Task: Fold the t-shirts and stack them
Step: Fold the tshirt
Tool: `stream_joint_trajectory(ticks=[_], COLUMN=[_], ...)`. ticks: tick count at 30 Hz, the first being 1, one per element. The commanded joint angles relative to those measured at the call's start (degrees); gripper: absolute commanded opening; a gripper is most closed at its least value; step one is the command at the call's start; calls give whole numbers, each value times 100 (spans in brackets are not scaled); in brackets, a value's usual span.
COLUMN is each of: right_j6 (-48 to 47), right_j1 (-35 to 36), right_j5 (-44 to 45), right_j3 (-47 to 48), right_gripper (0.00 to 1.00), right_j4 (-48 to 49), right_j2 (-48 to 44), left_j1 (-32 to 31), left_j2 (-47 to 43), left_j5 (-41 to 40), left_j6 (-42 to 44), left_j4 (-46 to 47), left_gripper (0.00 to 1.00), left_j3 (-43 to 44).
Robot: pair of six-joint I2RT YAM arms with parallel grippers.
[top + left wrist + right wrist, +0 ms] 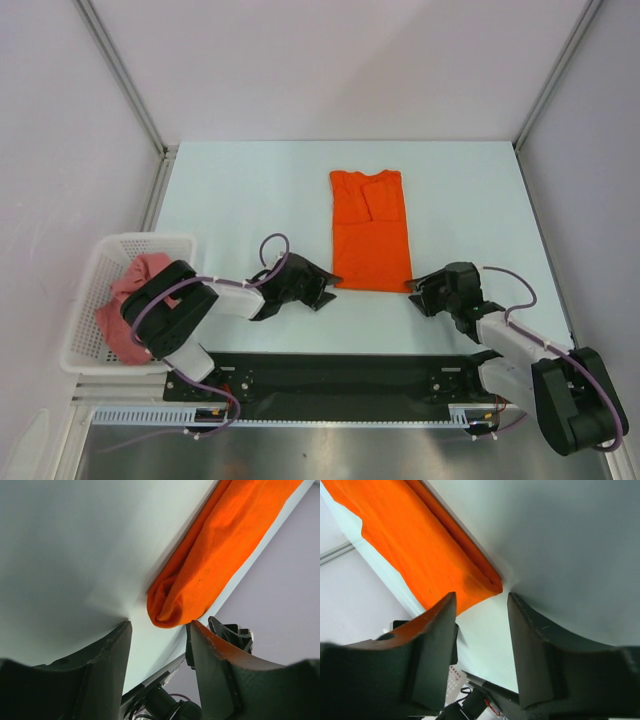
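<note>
The left arm (170, 310) hides much of the pink shirt (135, 272) and the basket's (92, 275) right side by the counter's (250, 200) near left corner, and both wrist views cut off the orange shirt (220, 555) at their edges.

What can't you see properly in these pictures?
- Top view: the left arm covers part of the pink t-shirt in the basket.
- Both wrist views: the picture edges cut off the orange t-shirt beyond one corner.
- Top view: the left pincer and right pincer look too dark and small to show their gap.
</note>
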Motion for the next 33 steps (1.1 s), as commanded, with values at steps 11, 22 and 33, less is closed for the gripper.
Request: stream_joint_trajectory(ticks=[11,22,33], right_j6=[407,275,-5], right_j1=[53,45,-8], right_j5=[781,631,517], right_j3=[-76,56,65], right_gripper=[43,41,0], right_j4=[-435,-391,-496], right_j2=[185,652,608], left_j1=[-53,-53,-44], left_j2=[465,579,500], left_j5=[-241,-224,-162], left_j6=[-515,-648,-525], left_j4=[-69,213,239], left_gripper=[47,41,21], left_j3=[197,82,-102])
